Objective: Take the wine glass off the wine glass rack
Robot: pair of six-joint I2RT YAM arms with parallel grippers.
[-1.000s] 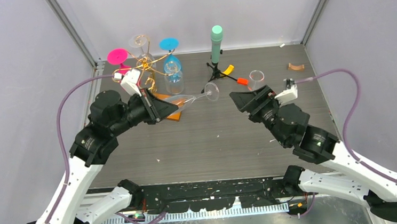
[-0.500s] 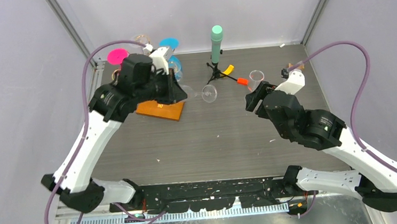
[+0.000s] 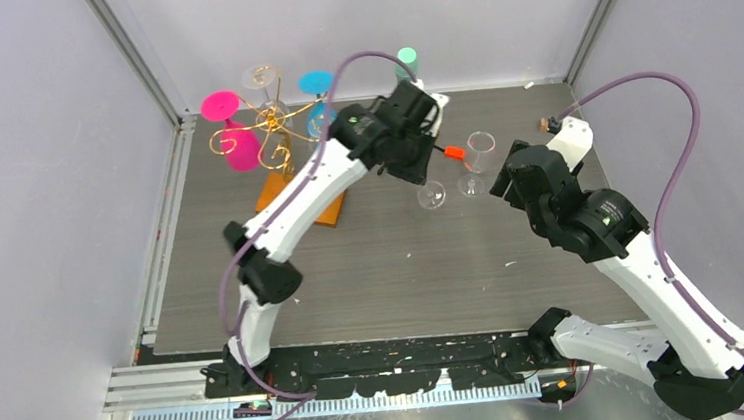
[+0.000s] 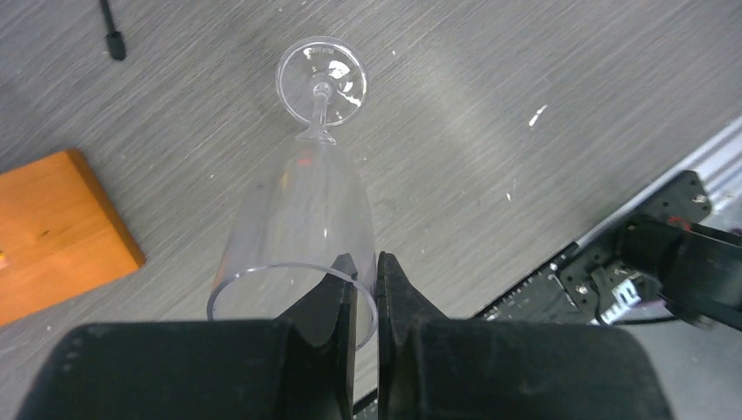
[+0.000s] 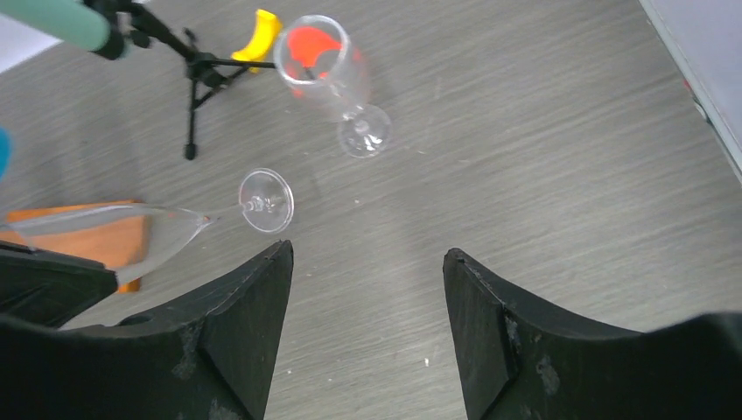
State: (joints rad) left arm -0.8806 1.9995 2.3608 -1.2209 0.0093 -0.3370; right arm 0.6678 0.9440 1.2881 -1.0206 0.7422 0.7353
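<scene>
Though speckled, grey tabletop [image 3: 403,268], lilac walls [image 3: 36,196]

Pale lilac-grey walls [image 3: 36,196], joined at the back corners by slanting metal posts [image 3: 133,58], enclose a dark grey wood-grain table [image 3: 403,268] under even, soft light.

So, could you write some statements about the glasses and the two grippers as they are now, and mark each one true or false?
1. The left gripper is shut on the rim of a clear wine glass. True.
2. The right gripper holds a second clear glass. False: it is open and empty, and that glass stands on the table ahead of it.
3. A pink glass hangs on the wine glass rack. True.
4. The clear wine glass lies on the rack's wooden base. False: it is beside the base, over the table, foot pointing down.
</scene>
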